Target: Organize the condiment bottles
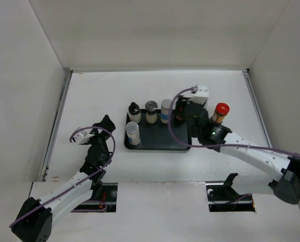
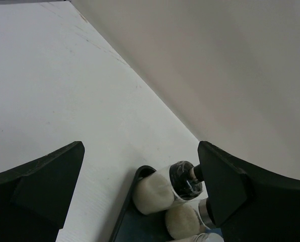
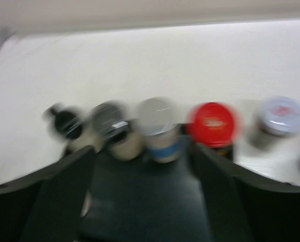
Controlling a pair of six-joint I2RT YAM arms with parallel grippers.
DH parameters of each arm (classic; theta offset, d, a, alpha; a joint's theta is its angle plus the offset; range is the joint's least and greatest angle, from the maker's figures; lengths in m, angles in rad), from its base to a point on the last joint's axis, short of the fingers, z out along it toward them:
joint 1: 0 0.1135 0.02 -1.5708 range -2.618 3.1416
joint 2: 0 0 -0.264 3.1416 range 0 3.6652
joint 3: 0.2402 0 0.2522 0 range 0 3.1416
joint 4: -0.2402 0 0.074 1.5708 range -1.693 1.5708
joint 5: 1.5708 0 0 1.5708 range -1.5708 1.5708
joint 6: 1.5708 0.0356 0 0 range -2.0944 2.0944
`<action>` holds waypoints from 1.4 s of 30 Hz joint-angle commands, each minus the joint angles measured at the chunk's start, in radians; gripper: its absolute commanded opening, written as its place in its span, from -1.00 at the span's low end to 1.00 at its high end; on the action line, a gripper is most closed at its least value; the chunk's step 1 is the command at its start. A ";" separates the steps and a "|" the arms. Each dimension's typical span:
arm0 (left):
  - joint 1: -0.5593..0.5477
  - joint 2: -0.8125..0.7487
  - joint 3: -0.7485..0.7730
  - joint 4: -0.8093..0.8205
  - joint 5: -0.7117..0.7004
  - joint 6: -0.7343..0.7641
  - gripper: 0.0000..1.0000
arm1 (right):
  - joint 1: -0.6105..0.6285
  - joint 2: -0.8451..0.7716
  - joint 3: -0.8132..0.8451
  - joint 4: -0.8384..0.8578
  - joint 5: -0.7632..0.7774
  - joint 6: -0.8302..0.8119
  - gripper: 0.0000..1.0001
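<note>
Several condiment bottles stand on a flat black tray [image 1: 157, 137]. Along its back are a black-capped bottle [image 1: 134, 112], a silver-lidded jar [image 1: 151, 111] and a white bottle with a blue label [image 1: 166, 111]. A white jar [image 1: 133, 133] stands front left. A brown bottle with a red lid [image 1: 221, 113] stands on the table right of the tray. My right gripper [image 1: 184, 118] is open over the tray's right end. In its blurred wrist view the right gripper [image 3: 142, 166] is empty, and a red lid [image 3: 212, 123] sits by the right fingertip. My left gripper [image 1: 105, 124] is open and empty, left of the tray.
White walls enclose the table on the left, back and right. In the left wrist view the tray's corner [image 2: 132, 201] and the black-capped bottle [image 2: 184, 180] show between the wide fingers. A pale-topped jar [image 3: 278, 117] shows blurred at the right of the right wrist view.
</note>
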 commanded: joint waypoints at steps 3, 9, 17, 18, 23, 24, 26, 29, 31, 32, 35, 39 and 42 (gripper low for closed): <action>-0.007 -0.056 -0.086 0.033 -0.011 -0.009 1.00 | -0.299 -0.135 -0.147 -0.082 0.208 0.037 0.12; -0.015 -0.010 -0.083 0.070 0.006 -0.006 1.00 | -0.557 -0.096 -0.170 -0.096 0.157 0.011 1.00; -0.013 0.025 -0.084 0.082 0.006 -0.008 1.00 | -0.703 0.003 -0.188 -0.037 -0.109 0.016 1.00; -0.013 0.033 -0.084 0.082 0.006 -0.008 1.00 | -0.708 0.014 -0.190 -0.030 -0.137 0.019 1.00; -0.013 0.025 -0.084 0.082 0.006 -0.006 1.00 | -0.709 0.057 -0.213 0.061 -0.202 0.025 1.00; -0.013 0.033 -0.084 0.082 0.006 -0.006 1.00 | -0.714 0.071 -0.208 0.061 -0.202 0.028 1.00; -0.012 0.047 -0.083 0.087 0.006 -0.006 1.00 | -0.728 0.097 -0.202 0.072 -0.202 0.031 1.00; -0.013 0.033 -0.086 0.094 0.006 -0.006 1.00 | -0.740 0.128 -0.197 0.073 -0.183 0.034 1.00; -0.013 0.037 -0.087 0.094 0.006 -0.006 1.00 | -0.748 0.137 -0.197 0.076 -0.180 0.034 1.00; -0.013 0.045 -0.087 0.096 0.006 -0.006 1.00 | -0.755 0.143 -0.197 0.084 -0.182 0.033 1.00; -0.016 0.031 -0.086 0.097 0.006 -0.003 1.00 | -0.764 0.151 -0.202 0.110 -0.185 0.030 0.90; -0.016 0.047 -0.089 0.099 0.006 -0.003 1.00 | -0.777 0.134 -0.210 0.115 -0.177 0.034 0.52; -0.018 0.036 -0.087 0.101 0.015 -0.003 1.00 | -0.762 0.065 -0.237 0.115 -0.124 0.025 0.31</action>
